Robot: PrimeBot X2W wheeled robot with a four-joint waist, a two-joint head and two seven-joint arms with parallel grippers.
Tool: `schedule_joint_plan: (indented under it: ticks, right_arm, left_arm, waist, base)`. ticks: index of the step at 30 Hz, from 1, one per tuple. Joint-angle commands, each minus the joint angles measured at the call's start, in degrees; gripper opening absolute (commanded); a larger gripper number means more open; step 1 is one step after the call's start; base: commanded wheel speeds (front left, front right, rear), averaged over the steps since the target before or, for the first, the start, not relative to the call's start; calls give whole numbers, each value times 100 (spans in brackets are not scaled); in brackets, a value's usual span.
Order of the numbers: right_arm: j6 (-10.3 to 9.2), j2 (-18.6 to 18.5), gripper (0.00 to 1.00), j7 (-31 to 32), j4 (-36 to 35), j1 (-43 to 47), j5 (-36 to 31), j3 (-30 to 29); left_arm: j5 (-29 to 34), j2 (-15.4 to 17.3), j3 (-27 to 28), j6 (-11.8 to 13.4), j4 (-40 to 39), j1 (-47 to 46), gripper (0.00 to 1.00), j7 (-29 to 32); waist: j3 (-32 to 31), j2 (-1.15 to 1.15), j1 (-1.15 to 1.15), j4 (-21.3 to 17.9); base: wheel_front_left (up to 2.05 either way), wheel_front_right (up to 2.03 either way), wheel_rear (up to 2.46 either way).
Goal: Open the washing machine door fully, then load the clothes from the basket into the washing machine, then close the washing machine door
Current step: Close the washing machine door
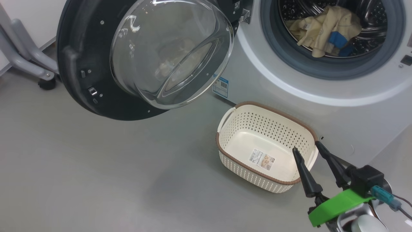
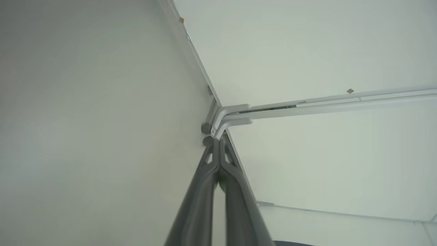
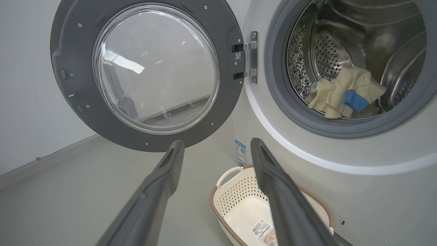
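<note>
Lying in the washing machine (image 1: 283, 106) — the clothes (image 1: 322, 29); right fingers (image 1: 306, 175) wide apart, empty; left fingers (image 2: 201, 194) pressed together, empty.

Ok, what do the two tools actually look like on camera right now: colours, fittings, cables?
The right tool has two long, tapering black fingers on a black block, with a bright green bracket below it and a teal connector trailing thin wires. The left tool has two long dark grey fingers with small triangular cut-outs near the tips.
</note>
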Motion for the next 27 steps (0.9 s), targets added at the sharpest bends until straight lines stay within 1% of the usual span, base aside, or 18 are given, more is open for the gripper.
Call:
schedule_joint_plan:
  ticks: [1, 2, 3, 7, 12, 21, 27]
  right_arm:
    - [-16, -99, 100, -37, -181, -203, 29, 52]
    - [-16, -93, 100, -37, -185, -193, 27, 44]
    - [-16, -93, 100, -37, -185, -193, 27, 44]
    - [-16, -65, 100, -37, -205, -143, 12, -17]
    - [-16, -82, 100, -37, -230, -144, -7, -11]
    - [-16, -225, 100, -37, -215, -182, 1, 56]
    - [-16, -301, 100, -37, -212, -188, 22, 98]
  left_arm:
    - [-106, 674, 442, 121, 11, -428, 0, 57]
    - [-176, 832, 522, 181, 70, -573, 0, 97]
    - [-176, 832, 522, 181, 70, -573, 0, 97]
    - [-263, 1372, 641, 494, 175, -1044, 0, 251]
    - [-442, 1841, 770, 878, 341, -1572, 0, 473]
    - [-601, 2562, 887, 1286, 734, -2489, 0, 624]
    - [-580, 2871, 739, 1510, 902, -3016, 0, 765]
  waist:
    - [6, 0, 0, -2]
    - [5, 0, 0, -3]
    - [5, 0, 0, -3]
    - [8, 0, 0, -11]
    - [86, 0, 0, -102]
    - [214, 0, 0, -329]
    - [265, 0, 0, -475]
  base:
    - [0, 0, 0]
    - [0, 0, 0]
    - [0, 0, 0]
    - [0, 0, 0]
    - [0, 0, 0]
    - [0, 0, 0]
    - [0, 0, 0]
